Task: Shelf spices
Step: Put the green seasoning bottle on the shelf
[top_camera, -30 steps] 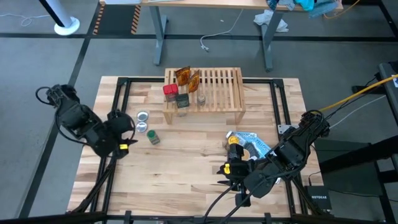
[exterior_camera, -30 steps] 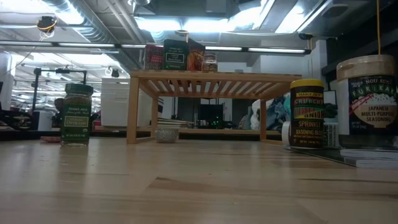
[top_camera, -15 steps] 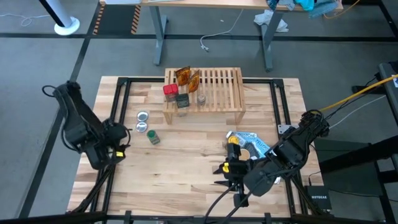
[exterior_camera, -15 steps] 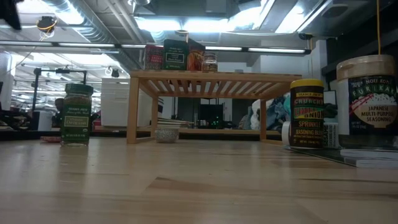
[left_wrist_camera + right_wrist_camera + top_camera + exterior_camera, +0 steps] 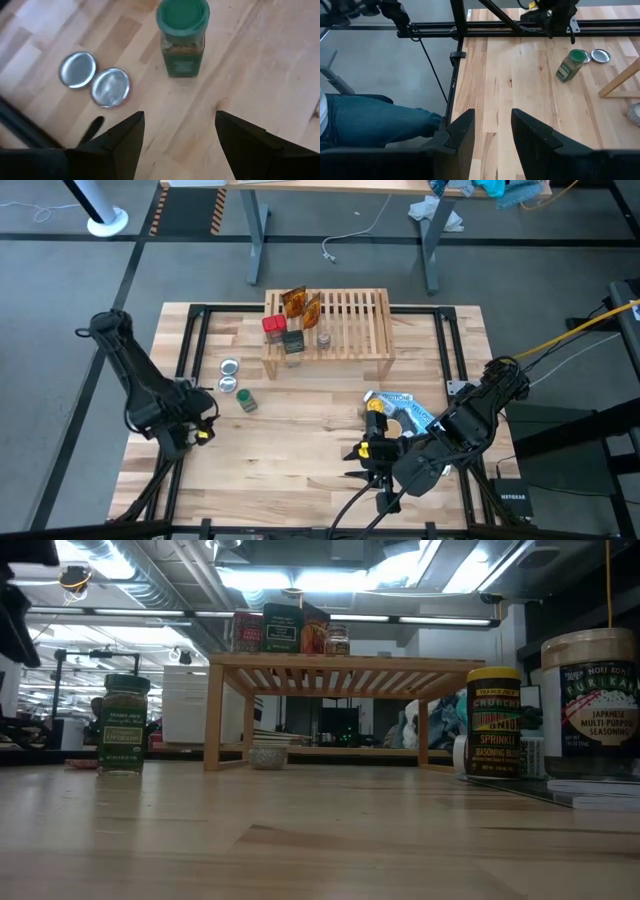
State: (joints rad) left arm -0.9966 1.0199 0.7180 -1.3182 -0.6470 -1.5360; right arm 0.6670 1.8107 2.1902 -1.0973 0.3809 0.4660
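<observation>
Butcher-block table [image 5: 300, 460] inside a dark metal frame, grey floor around it, another desk behind; low view looks into a workshop with ceiling strip lights. A person's jeans-clad leg [image 5: 370, 120] shows past the table edge in the right wrist view. Left arm is folded low over the table's left edge, left gripper [image 5: 203, 432] hovering above the wood, fingers [image 5: 125, 145] spread apart, nothing between them, aimed at the green-cap jar [image 5: 182, 37]. Right arm is parked at the near right corner, right gripper [image 5: 352, 463] high above the table, fingers [image 5: 462, 132] partly apart with bare wood in the gap, holding nothing. Shelf [image 5: 350, 330] is a low slatted wood rack at the back centre. On its left end: red-cap jar [image 5: 272, 326], dark square tin [image 5: 293, 341], two orange packets [image 5: 300, 304], small clear jar [image 5: 323, 338]. The green-cap jar stands upright on the table in front of the shelf's left leg, green label, dark contents. Two flat silver discs [image 5: 229, 376] lie beside it, touching each other. Yellow-cap jar [image 5: 495, 720] and tan-cap jar [image 5: 590, 700] stand at the right, next to a blue booklet [image 5: 405, 408].
</observation>
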